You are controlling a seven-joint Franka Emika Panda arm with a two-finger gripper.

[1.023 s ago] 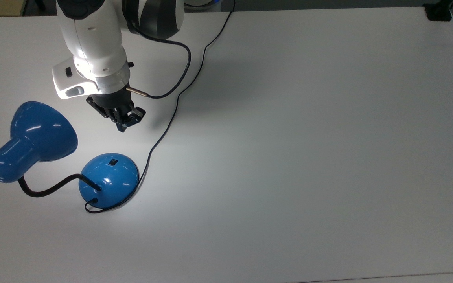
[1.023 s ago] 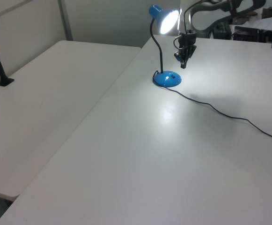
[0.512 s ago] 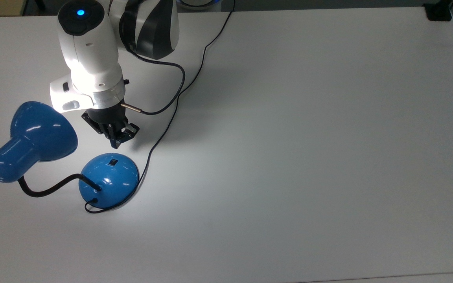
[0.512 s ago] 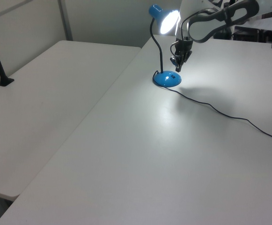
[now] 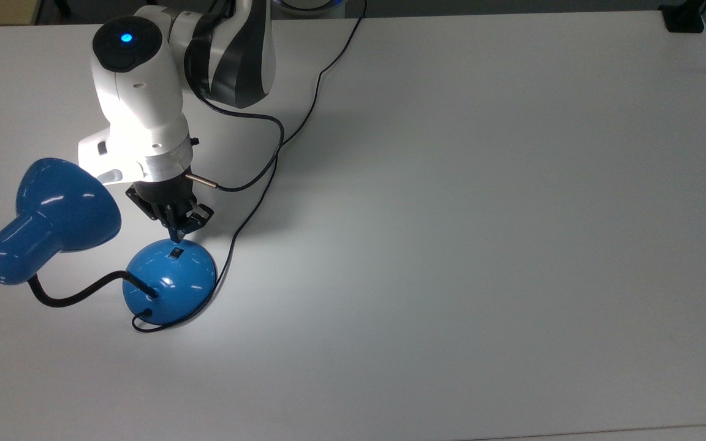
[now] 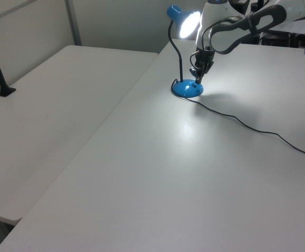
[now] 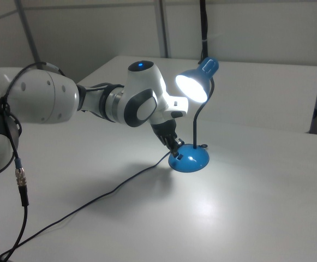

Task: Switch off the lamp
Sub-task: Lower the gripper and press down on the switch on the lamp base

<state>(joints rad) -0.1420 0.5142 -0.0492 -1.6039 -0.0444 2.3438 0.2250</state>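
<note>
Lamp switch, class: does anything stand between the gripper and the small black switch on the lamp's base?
Nothing visible does. The gripper sits right at the base's edge, close to the switch, with only bare blue dome between them. The cord runs past on the top view's right, and the shade sits off to its left.

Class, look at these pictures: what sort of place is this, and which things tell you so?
Probably a robotics lab: a robot arm works on a plain white table holding just a lit blue lamp.

1. The top view looks straight down on my bench (image 5: 451, 245).
2. The left view stands far back, looking along it.
3. The right view sits nearer, opposite; all share the lamp (image 5: 169, 282) (image 6: 188, 87) (image 7: 189, 159).
</note>
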